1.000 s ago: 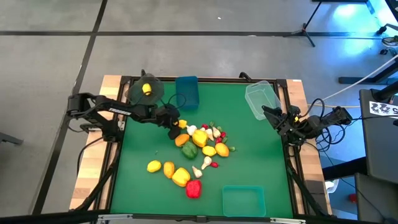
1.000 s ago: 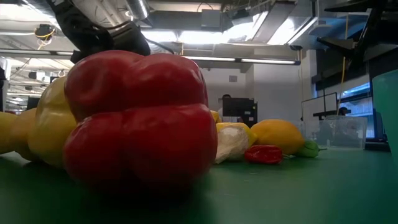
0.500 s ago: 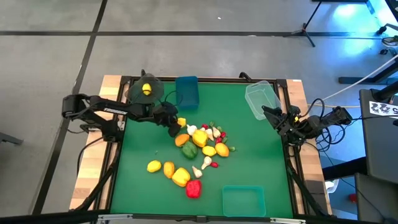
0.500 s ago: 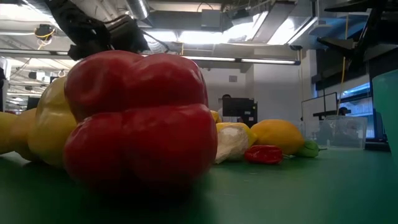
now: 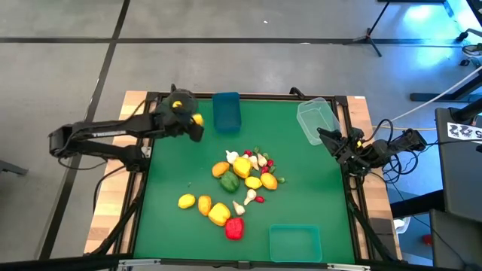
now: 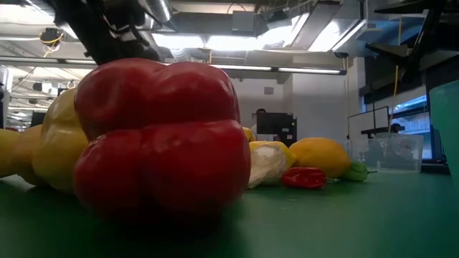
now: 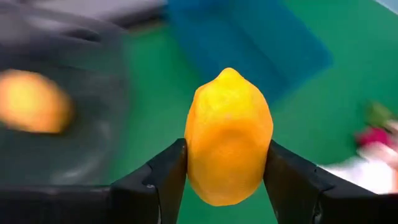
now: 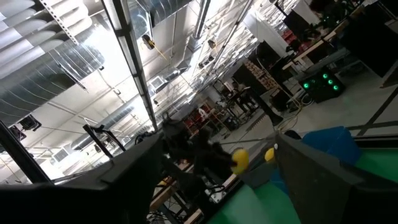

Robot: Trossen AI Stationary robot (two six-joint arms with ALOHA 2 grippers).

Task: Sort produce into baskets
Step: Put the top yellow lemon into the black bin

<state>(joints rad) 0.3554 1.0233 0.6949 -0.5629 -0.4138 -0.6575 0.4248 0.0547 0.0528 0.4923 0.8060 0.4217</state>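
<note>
Since a second ago the left arm has swung away from the produce pile toward the table's far left corner, carrying a yellow-orange lemon-shaped toy fruit [image 7: 229, 138] with it. The left gripper [image 5: 194, 123] is clamped on that fruit, one dark finger on each flank, its pointed tip sticking forward past the fingertips. It hangs just beside the dark grey translucent plastic bin [image 5: 163, 111], which already holds one round yellow fruit [image 5: 178, 105].

That bin lies to the left of the carried fruit, on the side away from the blue rectangular plastic bin [image 5: 226, 111], so the coming move looks like a short shift leftward over the grey rim before letting go; the left arm is clearly the nearer one.

Mid-table, the remaining pile of toy peppers, fruits and white garlic pieces [image 5: 241, 169] lies on the green mat [image 5: 316, 188]. Far right, the right gripper [image 5: 329, 140] waits with jaws spread and empty beside the clear plastic bin [image 5: 315, 119].
</note>
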